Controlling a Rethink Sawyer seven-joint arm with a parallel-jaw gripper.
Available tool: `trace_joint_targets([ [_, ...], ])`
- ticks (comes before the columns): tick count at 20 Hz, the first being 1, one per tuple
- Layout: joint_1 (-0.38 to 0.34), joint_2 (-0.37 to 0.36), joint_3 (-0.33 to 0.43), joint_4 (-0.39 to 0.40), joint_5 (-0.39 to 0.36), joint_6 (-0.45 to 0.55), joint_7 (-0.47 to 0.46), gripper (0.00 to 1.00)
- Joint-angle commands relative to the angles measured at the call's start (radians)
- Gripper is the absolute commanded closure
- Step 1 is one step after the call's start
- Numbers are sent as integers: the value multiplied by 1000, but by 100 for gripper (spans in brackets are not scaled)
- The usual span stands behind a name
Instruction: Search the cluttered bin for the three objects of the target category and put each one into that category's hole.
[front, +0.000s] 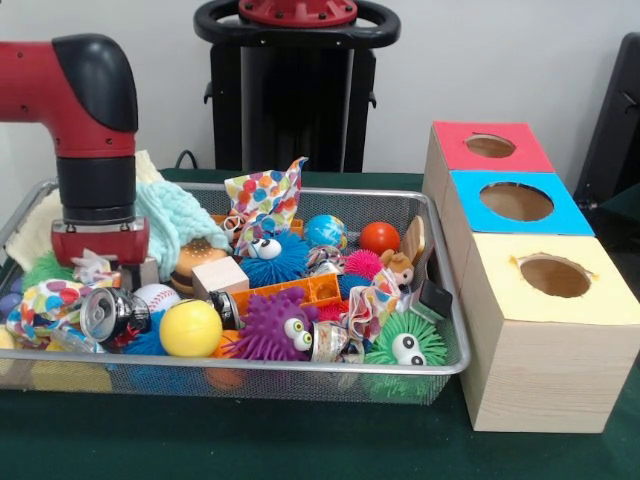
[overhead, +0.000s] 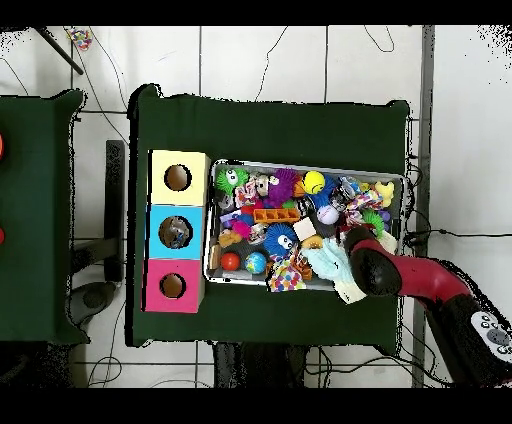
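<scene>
The silver wire-mesh bin (front: 300, 368) sits on the green table, full of toys; it also shows in the overhead view (overhead: 300, 166). My gripper (front: 105, 268) is lowered into the bin's left end, among a silver can (front: 110, 312), a baseball (front: 157, 296) and a teal cloth (front: 185, 225). Its tips are hidden by the clutter. In the overhead view the arm (overhead: 372, 268) covers it. Three wooden boxes with holes stand beside the bin: red top (front: 490, 146), blue top (front: 517, 201), yellow top (front: 555, 275).
The bin holds a yellow ball (front: 190, 328), purple (front: 270, 325), blue (front: 272, 255) and green (front: 405, 345) spiky toys, an orange ball (front: 379, 237), a globe ball (front: 325, 231), a burger toy (front: 197, 259), a wooden cube (front: 220, 275) and a polka-dot cloth (front: 262, 198).
</scene>
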Motion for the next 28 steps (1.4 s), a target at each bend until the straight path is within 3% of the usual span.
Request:
trace_joint_targets([
  [1,-53,28,-99,121,-96,143,-66,0],
  [5,-78,-13,-87,179,-80,213,-114,0],
  [9,-67,-41,-125,234,-82,188,-61,0],
  [28,-3,-4,-167,197,-106,108,-1,0],
])
